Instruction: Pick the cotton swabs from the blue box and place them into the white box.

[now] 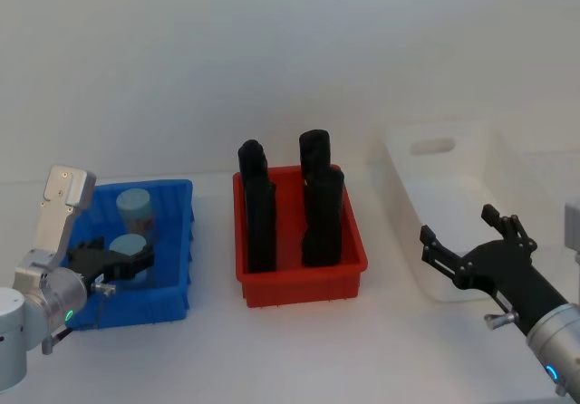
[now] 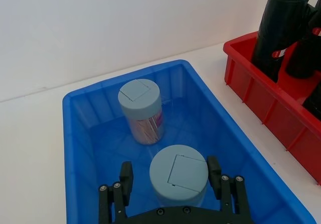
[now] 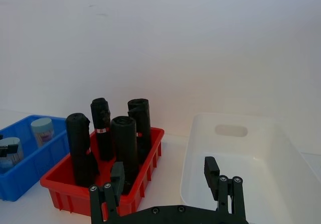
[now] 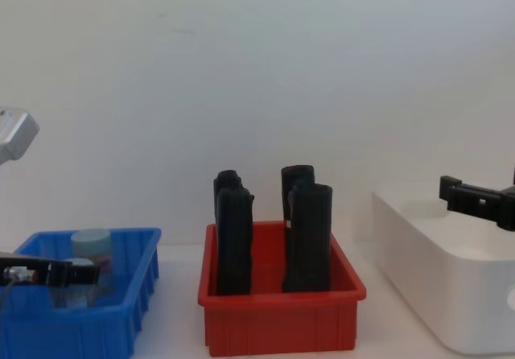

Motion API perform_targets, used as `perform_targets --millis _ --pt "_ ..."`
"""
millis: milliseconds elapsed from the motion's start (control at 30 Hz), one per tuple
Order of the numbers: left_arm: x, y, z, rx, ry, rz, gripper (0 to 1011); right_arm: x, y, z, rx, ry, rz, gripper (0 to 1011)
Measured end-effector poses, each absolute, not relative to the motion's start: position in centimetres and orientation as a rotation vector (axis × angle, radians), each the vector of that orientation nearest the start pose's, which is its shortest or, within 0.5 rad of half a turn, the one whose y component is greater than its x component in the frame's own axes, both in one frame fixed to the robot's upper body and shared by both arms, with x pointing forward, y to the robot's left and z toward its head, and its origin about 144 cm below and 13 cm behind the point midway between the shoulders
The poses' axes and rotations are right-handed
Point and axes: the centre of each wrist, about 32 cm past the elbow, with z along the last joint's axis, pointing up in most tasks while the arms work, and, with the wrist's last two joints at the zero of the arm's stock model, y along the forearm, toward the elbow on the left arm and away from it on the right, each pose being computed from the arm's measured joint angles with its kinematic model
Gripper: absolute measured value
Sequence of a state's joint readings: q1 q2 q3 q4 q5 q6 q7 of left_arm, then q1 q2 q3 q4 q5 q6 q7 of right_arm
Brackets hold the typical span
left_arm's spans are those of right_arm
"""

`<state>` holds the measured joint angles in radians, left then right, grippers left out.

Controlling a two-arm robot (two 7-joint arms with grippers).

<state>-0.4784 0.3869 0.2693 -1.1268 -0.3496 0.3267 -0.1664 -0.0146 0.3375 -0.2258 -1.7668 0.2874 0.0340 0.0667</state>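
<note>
Left gripper [image 2: 169, 170]: jaws spread wide, straddling the near cotton-swab jar [image 2: 178, 174] inside the blue box [image 2: 80, 133]; no grip made yet.
Second jar [image 2: 140, 106]: upright just behind the first, not touching it.
Right gripper [image 1: 458, 225]: jaws spread wide, empty, over the near end of the white box [image 1: 467, 130].
Risk: one finger looks closer to the lid than the other, so closing off-centre would likely shove or tip the jar toward its neighbour.
Writing: pinkish label on the second jar, not legible.
</note>
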Motion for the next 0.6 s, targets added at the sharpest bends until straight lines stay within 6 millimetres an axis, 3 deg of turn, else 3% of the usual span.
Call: perform_targets --millis 333,600 --pt "58.23 31.98 118.33 0.348 0.201 1.33 683 44.33 -23.71 118.87 0.026 -0.075 -1.229 1002" --pt "57.99 31.88 119.05 0.338 0.172 1.319 666 44.33 -23.71 118.87 0.026 -0.075 -1.229 1002"
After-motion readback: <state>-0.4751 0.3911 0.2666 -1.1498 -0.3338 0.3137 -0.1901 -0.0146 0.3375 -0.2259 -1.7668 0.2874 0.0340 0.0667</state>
